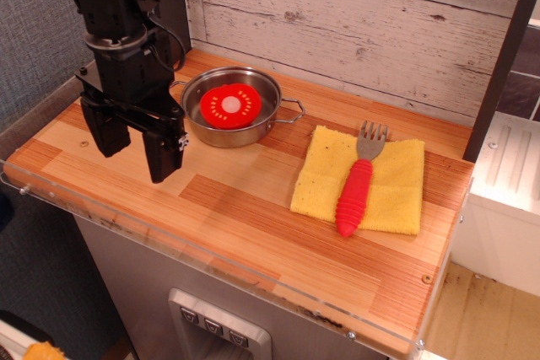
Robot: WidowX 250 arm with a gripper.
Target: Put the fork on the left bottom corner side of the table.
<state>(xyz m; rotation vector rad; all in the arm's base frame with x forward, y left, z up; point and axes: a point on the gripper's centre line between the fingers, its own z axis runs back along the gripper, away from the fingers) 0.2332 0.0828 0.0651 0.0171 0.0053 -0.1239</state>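
The fork (357, 185) has a ribbed red handle and a grey tined head. It lies on the yellow cloth (396, 183) at the right side of the table (236, 217), tines pointing to the back. My gripper (133, 151) hangs over the table's left side, far from the fork. Its two black fingers (164, 152) point down, spread apart and empty, with the tips just above the wood.
A metal pan (263, 126) holding a round red slice (230, 105) with a white centre stands at the back, just right of the gripper. A clear plastic rim (194, 252) runs along the table's front edge. A wood-plank wall stands behind.
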